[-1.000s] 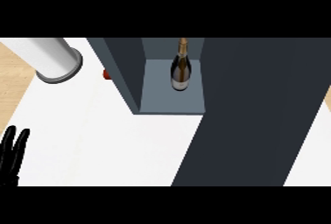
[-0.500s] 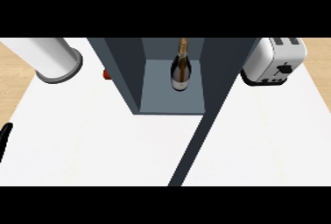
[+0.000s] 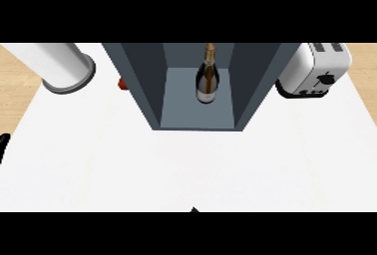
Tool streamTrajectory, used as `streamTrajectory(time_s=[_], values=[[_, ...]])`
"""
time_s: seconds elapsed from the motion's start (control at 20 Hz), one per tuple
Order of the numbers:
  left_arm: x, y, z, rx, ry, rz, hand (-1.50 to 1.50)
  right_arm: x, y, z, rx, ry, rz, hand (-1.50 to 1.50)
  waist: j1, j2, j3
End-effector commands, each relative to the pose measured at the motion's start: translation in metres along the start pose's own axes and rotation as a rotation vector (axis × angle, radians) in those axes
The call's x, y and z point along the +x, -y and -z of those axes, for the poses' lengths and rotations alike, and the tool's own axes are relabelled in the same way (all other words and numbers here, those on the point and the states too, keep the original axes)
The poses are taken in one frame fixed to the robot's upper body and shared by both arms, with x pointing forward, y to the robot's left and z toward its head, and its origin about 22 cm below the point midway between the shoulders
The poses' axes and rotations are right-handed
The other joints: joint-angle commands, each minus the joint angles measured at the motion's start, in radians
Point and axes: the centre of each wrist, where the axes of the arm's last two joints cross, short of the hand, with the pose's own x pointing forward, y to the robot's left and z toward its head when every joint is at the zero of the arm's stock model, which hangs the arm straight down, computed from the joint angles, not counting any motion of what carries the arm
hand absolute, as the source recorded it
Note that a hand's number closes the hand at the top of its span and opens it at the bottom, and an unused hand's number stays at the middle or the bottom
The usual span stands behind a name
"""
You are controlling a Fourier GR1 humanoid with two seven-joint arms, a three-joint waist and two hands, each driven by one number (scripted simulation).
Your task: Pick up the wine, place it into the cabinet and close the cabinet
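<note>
Grey cabinet at 12 o'clock holds the wine, upright, neck up toward 12; left robot hand at 9 o'clock edge, grip unreadable; toaster at 2.

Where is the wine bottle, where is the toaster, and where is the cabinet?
wine bottle (image 3: 207, 85): head view, on its body.
toaster (image 3: 315, 70): head view, on its side.
cabinet (image 3: 193, 119): head view, on the bare floor inside it.
</note>
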Motion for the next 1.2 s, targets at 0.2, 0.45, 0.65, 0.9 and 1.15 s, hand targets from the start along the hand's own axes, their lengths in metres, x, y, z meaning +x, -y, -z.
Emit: streamTrajectory(time_s=[0.2, 0.45, 0.65, 0.9, 1.15], values=[[0.006, -0.002, 0.010, -0.024, 0.003, -0.033, -1.50, 0.011, -0.033, 0.045, 0.070, 0.062, 0.022, 1.50, 0.021, 0.005, 0.000], [-0.008, 0.006, 0.013, -0.023, -0.014, -0.052, -1.50, 0.017, -0.030, 0.070, 0.057, 0.065, 0.055, 1.50, 0.033, 0.011, -0.001], [-0.001, 0.019, 0.027, -0.007, -0.009, -0.075, -1.50, 0.035, -0.024, 0.100, 0.079, 0.062, 0.047, 1.50, 0.025, 0.010, 0.001], [-0.010, 0.019, 0.019, -0.002, 0.011, -0.047, -1.50, 0.048, -0.008, 0.166, 0.000, 0.082, 0.016, 1.50, 0.035, 0.013, 0.002], [-0.004, 0.015, 0.032, 0.011, 0.002, -0.061, -1.50, 0.058, -0.014, 0.202, -0.042, 0.113, -0.155, 1.50, 0.011, 0.008, 0.002]])
